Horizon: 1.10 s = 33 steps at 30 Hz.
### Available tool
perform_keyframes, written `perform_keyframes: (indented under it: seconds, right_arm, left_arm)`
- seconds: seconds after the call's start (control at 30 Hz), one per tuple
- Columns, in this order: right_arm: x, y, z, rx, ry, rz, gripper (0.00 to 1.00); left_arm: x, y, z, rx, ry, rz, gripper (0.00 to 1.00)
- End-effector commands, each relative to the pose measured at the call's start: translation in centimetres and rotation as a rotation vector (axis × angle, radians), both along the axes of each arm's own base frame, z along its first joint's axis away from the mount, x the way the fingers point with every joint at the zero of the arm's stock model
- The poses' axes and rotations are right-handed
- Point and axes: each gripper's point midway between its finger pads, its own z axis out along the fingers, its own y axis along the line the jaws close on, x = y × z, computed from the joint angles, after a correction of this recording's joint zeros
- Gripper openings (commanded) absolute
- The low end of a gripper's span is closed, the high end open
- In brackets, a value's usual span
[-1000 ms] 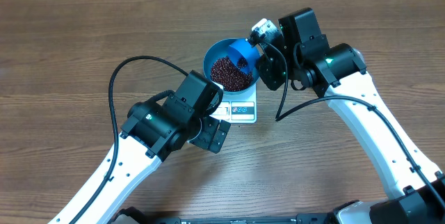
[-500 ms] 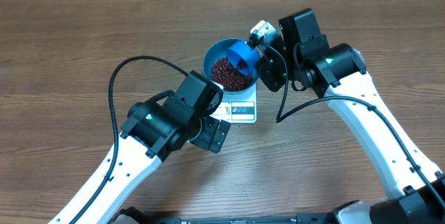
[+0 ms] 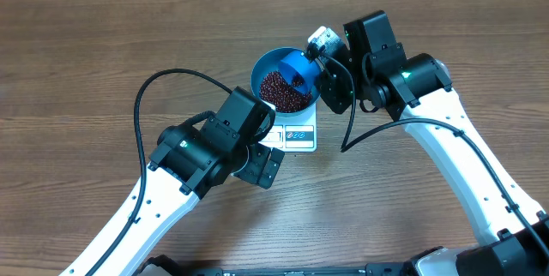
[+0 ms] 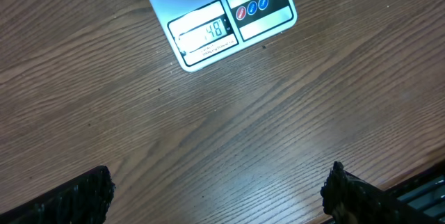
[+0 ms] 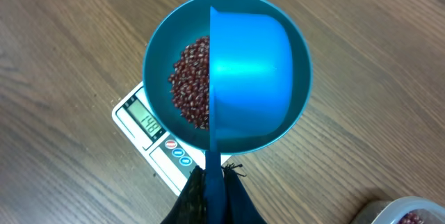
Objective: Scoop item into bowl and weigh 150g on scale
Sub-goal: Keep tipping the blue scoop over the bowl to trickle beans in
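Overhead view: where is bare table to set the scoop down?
Free: the table left of the bowl up to the far edge, and the patch nearer than the scale, right of the open left gripper. Crowded: at the bowl, where the right gripper holds the scoop over the beans.

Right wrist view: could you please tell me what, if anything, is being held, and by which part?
The right gripper, jaws shut, holds the blue scoop by its handle, over the bowl. The left gripper holds nothing.
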Motion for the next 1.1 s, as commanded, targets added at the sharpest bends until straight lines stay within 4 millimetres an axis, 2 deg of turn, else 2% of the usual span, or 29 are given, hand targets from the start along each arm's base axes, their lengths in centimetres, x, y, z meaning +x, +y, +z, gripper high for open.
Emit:
perform_keyframes:
  seconds: [0.0,1.07]
  right_arm:
    - [0.15,0.43,0.93,0.017,-0.023,0.040,0.04]
    - [0.73,0.29,1.19,0.039,-0.023,-0.015,0.04]
  left_arm:
    - [0.01,0.03,0.76,-0.027,-0.014,0.016,1.00]
    - [0.01,0.03,0.76,-0.027,-0.014,0.016,1.00]
